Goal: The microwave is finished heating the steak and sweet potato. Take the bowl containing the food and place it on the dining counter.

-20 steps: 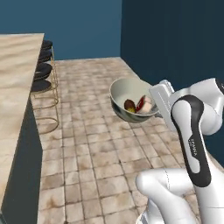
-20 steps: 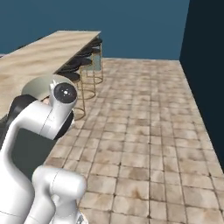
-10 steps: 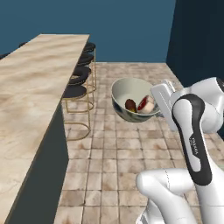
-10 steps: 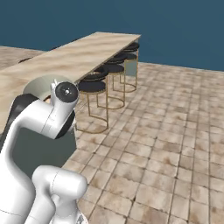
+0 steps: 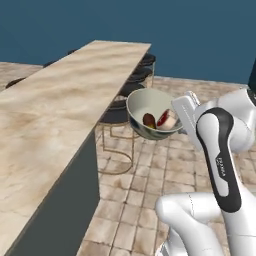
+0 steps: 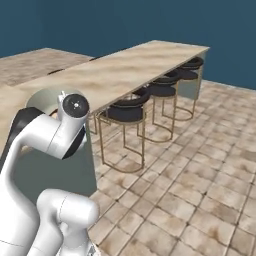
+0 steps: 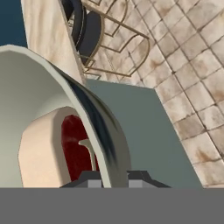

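The pincer (image 7: 114, 177) was clamped on the rim of the bowl (image 5: 152, 114), one dark tip on each side of the wall, as the hand view showed: the bowl's edge ran straight down between the two tips. In the left base view the bowl hung in the air at the end of the white hand, tilted so that its mouth faced the camera and a little upward, with the grip on its right-hand rim. It was carried above the tiled floor, just beside the long edge of the dining surface (image 5: 60, 110) and over the nearest dark stool (image 5: 116, 113), not resting on anything.

The bowl was round and deep, cream inside and mottled greenish-grey with darker streaks outside. Two small pieces lay together at its bottom: the sweet potato, a dark brown rounded lump, to the left, and the steak, a pale blocky chunk with a red face, touching it on the right. In the hand view the steak loomed large and pale against the inner wall with its dark red face showing.

In the right base view the bowl's (image 6: 47, 100) cream inside showed as a pale curve behind the arm's upper joint, next to the near end of the beige veined slab (image 6: 125, 70). Black round stools (image 6: 127, 112) on thin brass-coloured legs stood in a row along the slab's side
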Controlling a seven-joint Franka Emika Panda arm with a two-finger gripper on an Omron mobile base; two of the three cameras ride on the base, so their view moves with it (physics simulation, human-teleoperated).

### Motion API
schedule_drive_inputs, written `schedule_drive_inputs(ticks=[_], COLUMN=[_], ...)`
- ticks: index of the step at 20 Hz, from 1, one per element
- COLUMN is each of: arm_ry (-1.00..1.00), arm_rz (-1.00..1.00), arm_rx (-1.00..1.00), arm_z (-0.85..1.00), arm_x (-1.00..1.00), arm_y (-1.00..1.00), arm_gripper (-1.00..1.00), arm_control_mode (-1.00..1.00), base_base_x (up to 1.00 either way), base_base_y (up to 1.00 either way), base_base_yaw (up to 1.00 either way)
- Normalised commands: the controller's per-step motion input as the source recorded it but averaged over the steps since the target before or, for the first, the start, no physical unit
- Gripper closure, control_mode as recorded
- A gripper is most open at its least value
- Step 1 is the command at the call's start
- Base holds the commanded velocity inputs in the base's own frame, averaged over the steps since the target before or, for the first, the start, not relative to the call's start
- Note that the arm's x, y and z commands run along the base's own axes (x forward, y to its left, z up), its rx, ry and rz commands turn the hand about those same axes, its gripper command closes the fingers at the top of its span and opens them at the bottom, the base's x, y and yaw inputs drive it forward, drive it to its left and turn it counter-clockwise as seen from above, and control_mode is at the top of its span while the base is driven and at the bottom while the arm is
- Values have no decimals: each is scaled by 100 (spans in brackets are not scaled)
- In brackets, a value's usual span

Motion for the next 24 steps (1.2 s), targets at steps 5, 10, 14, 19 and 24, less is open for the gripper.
schedule_drive_inputs(ticks=[5, 10, 14, 19, 24], arm_ry=[0, 0, 0, 0, 0], arm_rz=[0, 0, 0, 0, 0], arm_rx=[0, 0, 0, 0, 0], arm_z=[0, 0, 0, 0, 0], arm_x=[0, 0, 0, 0, 0], arm_y=[0, 0, 0, 0, 0], arm_gripper=[100, 100, 100, 100, 100], arm_control_mode=[100, 100, 100, 100, 100], base_base_x=[100, 100, 100, 100, 100], base_base_y=[-59, -36, -47, -28, 0], base_base_yaw=[31, 45, 45, 44, 51])
